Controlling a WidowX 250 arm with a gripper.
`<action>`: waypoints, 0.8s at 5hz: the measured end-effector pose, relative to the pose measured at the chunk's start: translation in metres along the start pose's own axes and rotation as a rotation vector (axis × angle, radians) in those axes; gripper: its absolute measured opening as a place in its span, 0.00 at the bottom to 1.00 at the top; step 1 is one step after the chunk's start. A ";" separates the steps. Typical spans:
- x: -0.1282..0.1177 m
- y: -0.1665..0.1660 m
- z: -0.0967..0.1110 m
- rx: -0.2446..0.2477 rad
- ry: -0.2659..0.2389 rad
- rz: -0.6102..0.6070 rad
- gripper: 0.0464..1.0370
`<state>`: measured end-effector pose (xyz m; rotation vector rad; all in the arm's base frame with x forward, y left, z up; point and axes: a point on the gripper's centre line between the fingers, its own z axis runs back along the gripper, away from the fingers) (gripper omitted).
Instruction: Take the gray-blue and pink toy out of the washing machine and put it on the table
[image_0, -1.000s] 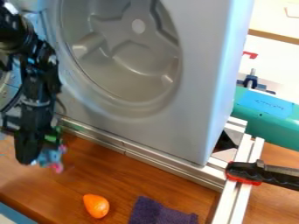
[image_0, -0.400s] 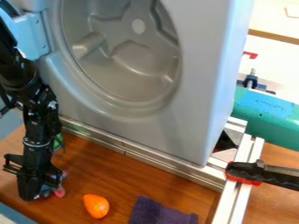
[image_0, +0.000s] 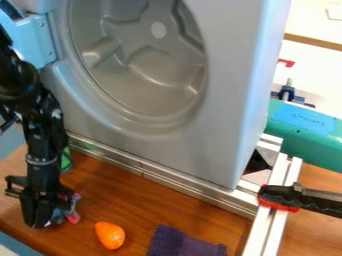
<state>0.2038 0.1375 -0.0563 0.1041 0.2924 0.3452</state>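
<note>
Gripper (image_0: 41, 223) just beside the orange object (image_0: 109, 235) on the bench (image_0: 167, 202); its opening and hold cannot be told. Pink-and-blue item (image_0: 73, 217): against the gripper, near the orange object. Purple cloth (image_0: 179, 244): beyond the orange object from the gripper.

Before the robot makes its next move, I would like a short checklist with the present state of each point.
1. Black robot hand low, near brown wooden table: ok.
2. Small pink and grey-blue object beside hand: ok.
3. Object firmly held: cannot tell.
4. Smooth, rounded orange object apart from hand: ok.
5. Purple fabric cloth apart from hand: ok.
6. Green object fully visible: not ok, arm partly covers it.
</note>
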 end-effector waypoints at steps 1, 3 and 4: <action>0.000 0.002 0.059 0.004 -0.157 0.059 0.56; -0.003 -0.015 0.108 -0.040 -0.161 0.022 0.98; 0.018 -0.037 0.141 -0.199 -0.231 -0.076 0.97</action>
